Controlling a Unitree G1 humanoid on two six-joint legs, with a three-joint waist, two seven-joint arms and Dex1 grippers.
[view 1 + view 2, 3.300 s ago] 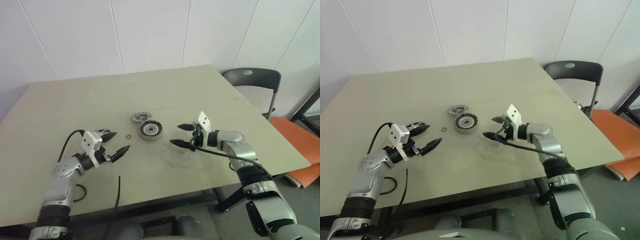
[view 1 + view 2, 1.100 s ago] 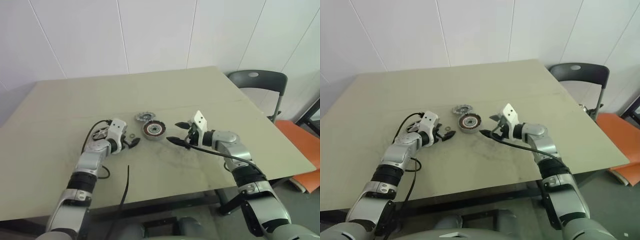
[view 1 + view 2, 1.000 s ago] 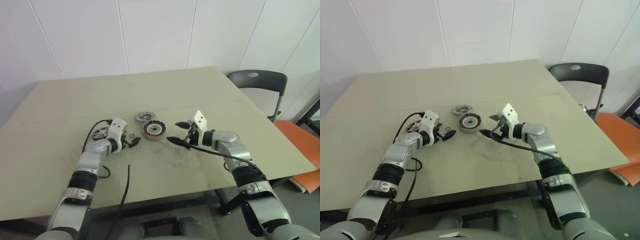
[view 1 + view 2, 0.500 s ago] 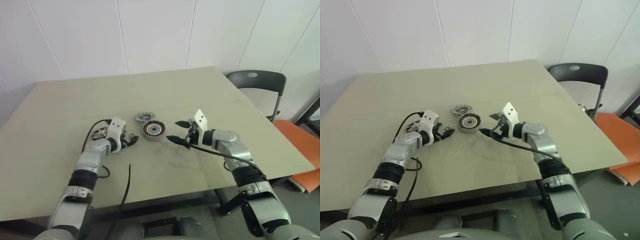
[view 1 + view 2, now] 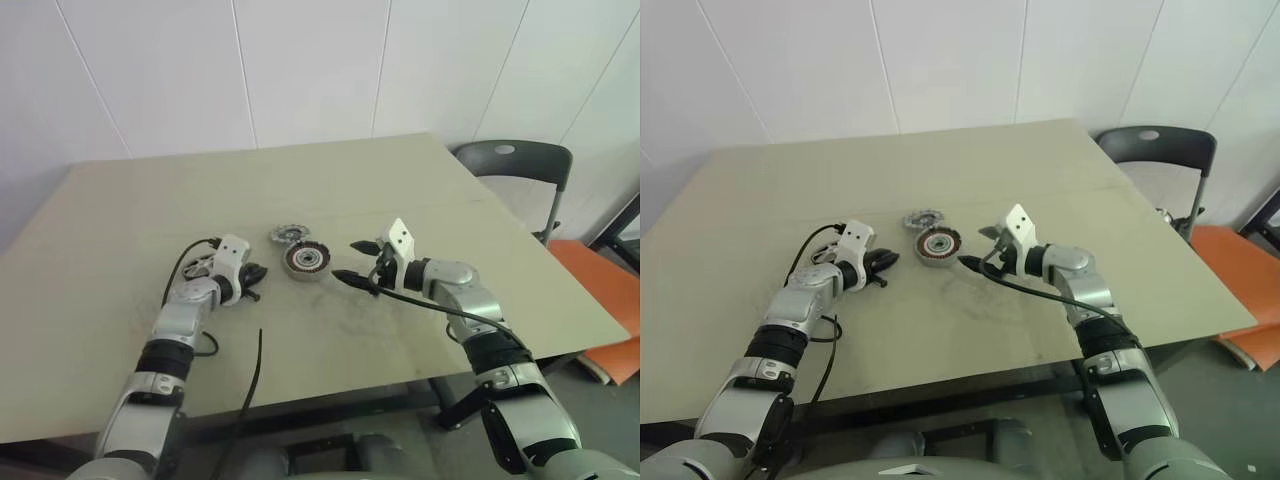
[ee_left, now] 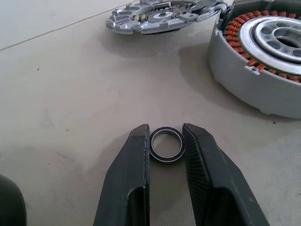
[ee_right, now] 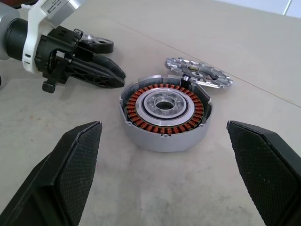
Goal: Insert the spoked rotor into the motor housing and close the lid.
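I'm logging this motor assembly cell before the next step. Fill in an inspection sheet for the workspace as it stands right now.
Surface: beige table, faint scuffs near its middle.
Job's things: motor housing sits open, copper windings showing; lid lies flat behind it, touching or nearly touching its rim.
Clutter: small dark ring on the table, between the left claw's fingers.
Grippers: left claw has its fingers against both sides of the ring; right claw is wide open, beside the housing, holding nothing.
Cables: black cable trails from the left arm over the table's near edge.
Surroundings: white panelled wall; dark chair at the right.
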